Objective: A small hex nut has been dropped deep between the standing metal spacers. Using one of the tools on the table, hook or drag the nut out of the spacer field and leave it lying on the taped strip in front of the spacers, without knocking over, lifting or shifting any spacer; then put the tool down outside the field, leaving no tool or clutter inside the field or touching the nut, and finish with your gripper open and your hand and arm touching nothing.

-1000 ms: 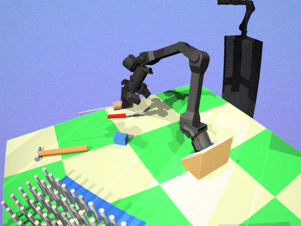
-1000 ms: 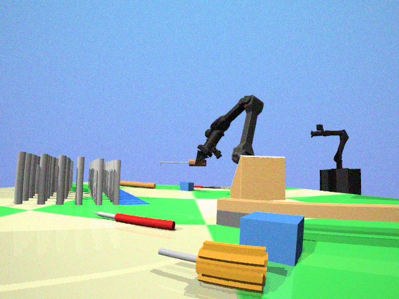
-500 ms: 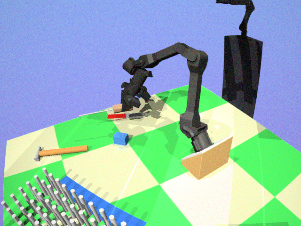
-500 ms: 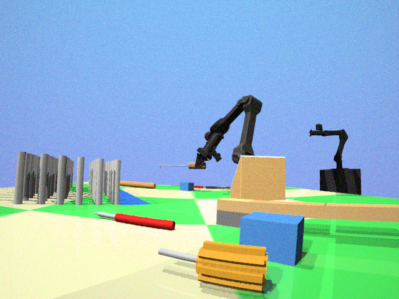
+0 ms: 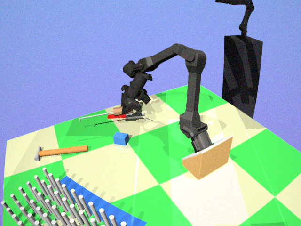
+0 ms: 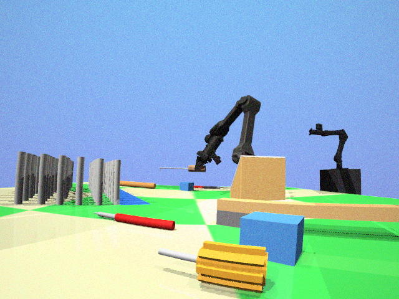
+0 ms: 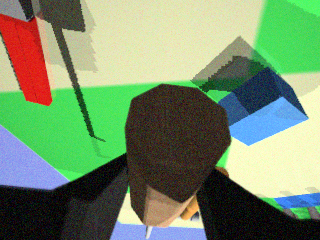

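My gripper (image 5: 124,110) (image 6: 199,167) is shut on the wooden handle of a hook tool (image 5: 118,111) (image 6: 192,168) (image 7: 175,140). The tool is above the table, roughly level, its thin rod pointing left in the top and exterior views, with a short downward bend at its tip. The standing metal spacers (image 5: 91,209) (image 6: 80,180) are upright, far from the gripper, at the lower left of the top view. The blue taped strip (image 5: 109,206) (image 6: 131,199) (image 7: 305,200) runs along their front. I cannot make out the nut in any view.
A red-handled tool (image 5: 116,116) (image 7: 30,60) lies below the gripper. A blue block (image 5: 120,138) (image 7: 270,120) and hammer (image 5: 63,150) lie between gripper and spacers. A red screwdriver (image 6: 144,221), yellow-handled tool (image 6: 232,265), larger blue block (image 6: 272,236) and wooden block (image 5: 213,157) (image 6: 262,177) stand elsewhere.
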Motion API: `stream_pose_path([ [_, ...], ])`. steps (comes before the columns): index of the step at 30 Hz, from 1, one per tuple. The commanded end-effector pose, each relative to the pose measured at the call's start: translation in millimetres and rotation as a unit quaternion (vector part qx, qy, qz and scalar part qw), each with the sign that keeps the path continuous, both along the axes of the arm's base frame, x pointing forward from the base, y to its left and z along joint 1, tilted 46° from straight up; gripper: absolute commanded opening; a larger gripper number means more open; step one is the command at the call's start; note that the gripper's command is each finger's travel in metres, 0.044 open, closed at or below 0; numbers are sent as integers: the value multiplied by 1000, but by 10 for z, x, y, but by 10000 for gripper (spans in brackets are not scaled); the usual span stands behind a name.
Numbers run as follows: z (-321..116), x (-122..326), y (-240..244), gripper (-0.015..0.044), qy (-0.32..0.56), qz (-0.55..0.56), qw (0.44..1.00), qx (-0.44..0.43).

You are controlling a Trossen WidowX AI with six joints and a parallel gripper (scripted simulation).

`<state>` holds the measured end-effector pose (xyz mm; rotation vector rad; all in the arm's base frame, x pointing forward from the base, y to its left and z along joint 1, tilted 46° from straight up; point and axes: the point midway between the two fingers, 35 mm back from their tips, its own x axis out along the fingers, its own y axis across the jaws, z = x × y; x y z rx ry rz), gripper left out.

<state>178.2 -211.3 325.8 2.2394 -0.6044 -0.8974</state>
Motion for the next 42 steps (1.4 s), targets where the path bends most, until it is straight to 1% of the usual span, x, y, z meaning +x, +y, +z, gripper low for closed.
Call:
stream_pose_path([
  [1,-65,23,-34,0,3,5,1000,3],
  [42,-360,50,-318,0,4,5,1000,2],
])
